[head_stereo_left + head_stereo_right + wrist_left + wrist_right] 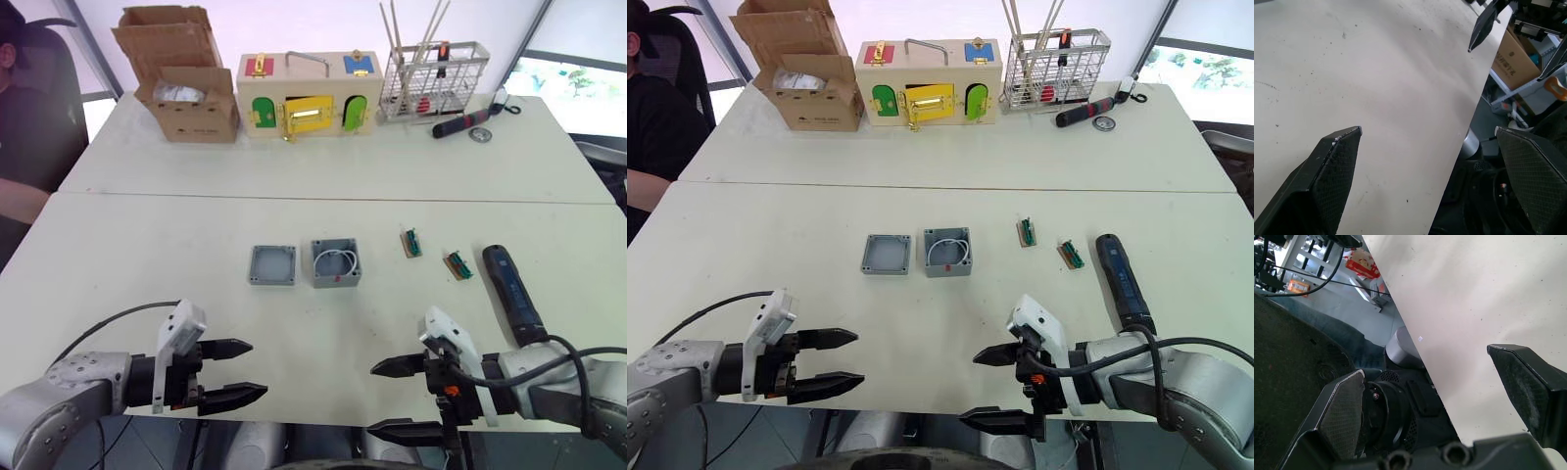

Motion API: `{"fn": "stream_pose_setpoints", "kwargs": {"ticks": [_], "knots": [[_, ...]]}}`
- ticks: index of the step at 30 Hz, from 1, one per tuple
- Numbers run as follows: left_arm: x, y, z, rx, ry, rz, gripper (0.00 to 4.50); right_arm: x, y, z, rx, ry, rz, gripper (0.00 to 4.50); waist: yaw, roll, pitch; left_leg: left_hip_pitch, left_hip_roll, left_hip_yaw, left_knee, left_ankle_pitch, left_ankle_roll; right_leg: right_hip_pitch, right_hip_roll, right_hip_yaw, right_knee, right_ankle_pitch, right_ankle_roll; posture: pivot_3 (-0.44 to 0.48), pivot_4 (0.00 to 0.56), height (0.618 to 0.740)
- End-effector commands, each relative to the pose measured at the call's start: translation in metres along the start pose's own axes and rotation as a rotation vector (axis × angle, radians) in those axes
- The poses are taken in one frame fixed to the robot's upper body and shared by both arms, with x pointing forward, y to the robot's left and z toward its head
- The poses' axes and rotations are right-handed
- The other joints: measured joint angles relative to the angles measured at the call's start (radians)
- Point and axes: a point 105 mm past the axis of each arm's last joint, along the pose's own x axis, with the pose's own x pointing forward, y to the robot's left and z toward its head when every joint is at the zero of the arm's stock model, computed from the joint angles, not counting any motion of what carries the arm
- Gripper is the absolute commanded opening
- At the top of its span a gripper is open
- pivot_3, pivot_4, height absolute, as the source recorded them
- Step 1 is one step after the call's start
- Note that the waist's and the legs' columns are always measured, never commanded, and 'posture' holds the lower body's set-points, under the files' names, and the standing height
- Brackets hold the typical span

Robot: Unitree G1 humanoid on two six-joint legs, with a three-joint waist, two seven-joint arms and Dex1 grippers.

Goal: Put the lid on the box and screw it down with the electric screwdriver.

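The grey lid lies flat on the white table, rim side up. Just to its right stands the deeper grey box, uncovered, with a white wire coiled inside and a red mark on its near side. The dark blue electric screwdriver lies at the right, above my right forearm. My left gripper hovers open at the table's near edge, empty, well short of the lid. My right gripper is open too, empty, at the near edge with its lower finger past the edge. The two grippers point toward each other.
Two small green parts lie between box and screwdriver. At the back stand a cardboard box, a wooden box with coloured doors, a wire basket and a black-and-red tool. A person sits at far left.
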Motion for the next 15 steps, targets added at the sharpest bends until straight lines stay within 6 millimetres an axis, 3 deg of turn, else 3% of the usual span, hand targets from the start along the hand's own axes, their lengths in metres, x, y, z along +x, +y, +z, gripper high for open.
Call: {"fn": "stream_pose_setpoints", "kwargs": {"ticks": [1, 15], "knots": [[-0.0009, -0.0019, 0.0034, 0.012, -0.007, -0.014, 4.50, 0.0017, 0.0047, 0.0036, -0.024, -0.019, 0.014, 4.48, 0.000, 0.000, 0.000, 0.000, 0.000, 0.000, 0.000, 0.000, 0.000, 0.000, 0.000, 0.000, 0.000, 0.000, 0.000, 0.000, 0.150, 0.740], [0.0013, -0.0019, 0.0075, 0.032, -0.021, -0.008, 4.50, 0.0007, 0.0021, 0.0031, -0.015, -0.015, 0.029, 4.48, 0.000, 0.000, 0.000, 0.000, 0.000, 0.000, 0.000, 0.000, 0.000, 0.000, 0.000, 0.000, 0.000, 0.000, 0.000, 0.000, 0.150, 0.740]]}}
